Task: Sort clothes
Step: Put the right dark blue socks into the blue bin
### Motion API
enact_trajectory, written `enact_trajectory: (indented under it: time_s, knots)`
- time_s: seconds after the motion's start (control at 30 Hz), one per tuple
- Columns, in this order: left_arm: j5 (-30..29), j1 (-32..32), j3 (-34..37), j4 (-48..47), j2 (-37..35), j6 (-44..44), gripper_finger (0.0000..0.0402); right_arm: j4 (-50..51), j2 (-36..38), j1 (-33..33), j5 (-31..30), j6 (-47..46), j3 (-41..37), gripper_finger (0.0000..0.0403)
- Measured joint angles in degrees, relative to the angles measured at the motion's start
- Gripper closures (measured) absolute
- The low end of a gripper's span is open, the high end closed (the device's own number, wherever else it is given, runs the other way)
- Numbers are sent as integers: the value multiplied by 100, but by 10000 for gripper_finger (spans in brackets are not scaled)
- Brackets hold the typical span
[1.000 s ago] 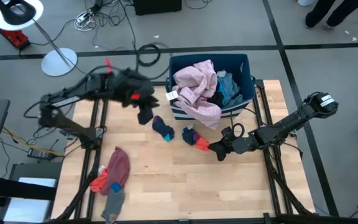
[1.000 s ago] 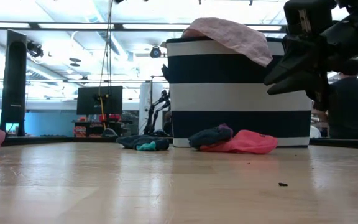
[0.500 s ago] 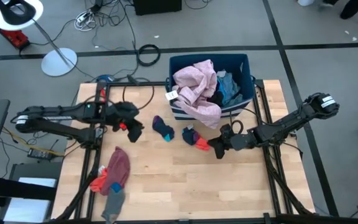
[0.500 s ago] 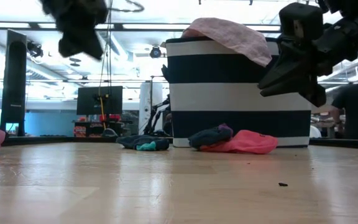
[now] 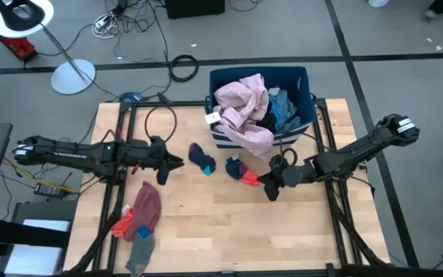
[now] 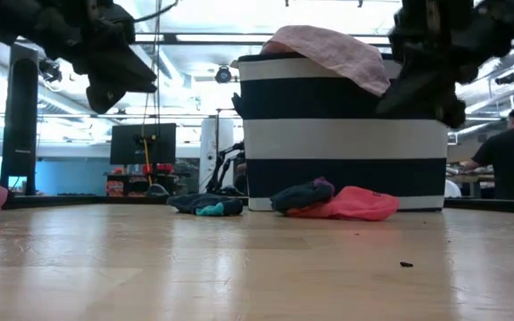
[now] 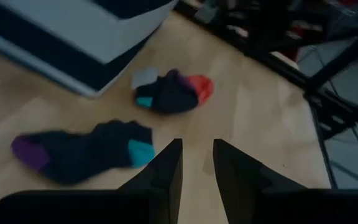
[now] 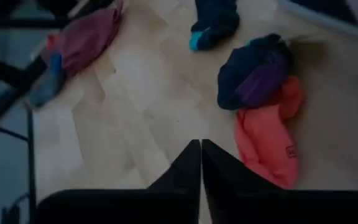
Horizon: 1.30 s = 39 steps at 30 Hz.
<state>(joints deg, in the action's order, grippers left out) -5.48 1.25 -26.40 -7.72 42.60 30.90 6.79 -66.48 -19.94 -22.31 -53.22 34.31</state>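
A crumpled coral-pink and navy fabric sock pile (image 5: 241, 170) lies mid-desk, just before the striped navy plastic bin (image 5: 302, 81); the right end effector (image 5: 271, 187), closed and empty, should reopen before descending; the left end effector (image 5: 164, 165) hovers part-open, empty

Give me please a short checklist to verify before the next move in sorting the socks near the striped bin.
1. Left pincer empty, fingers apart: ok.
2. Right pincer shut and empty: not ok for a grasp, it must open first.
3. Dark sock with teal toe lies free on the table, reachable from the left: ok.
4. Red-orange sock bundle in front of the right pincer, untouched: ok.
5. Striped bin has room for more: cannot tell, pink garment hangs over its rim.
6. Sorted pile apart from the arms: ok.
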Motion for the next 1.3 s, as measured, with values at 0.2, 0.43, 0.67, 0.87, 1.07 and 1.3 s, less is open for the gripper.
enact_trajectory:
  time_s: [0.2,0.43,0.67,0.87,1.07,1.3]
  knots:
    - [100,105,147,0,-308,-582,308,1620,-235,-50,6,518,1064,394]
    - [-174,147,147,21,-441,-782,308,2389,-1331,-42,452,1355,1981,397]
    - [-265,189,145,125,-622,-1073,308,2391,-2331,127,453,2001,2570,398]
    - [-242,313,145,38,-899,-1317,308,2370,-2684,344,431,2230,2889,364]
    - [-233,381,145,-445,-1111,-1420,308,2332,-2826,606,421,2374,2926,308]
    - [-315,381,141,-697,-1260,-1832,308,1573,-3092,978,412,3014,2928,262]
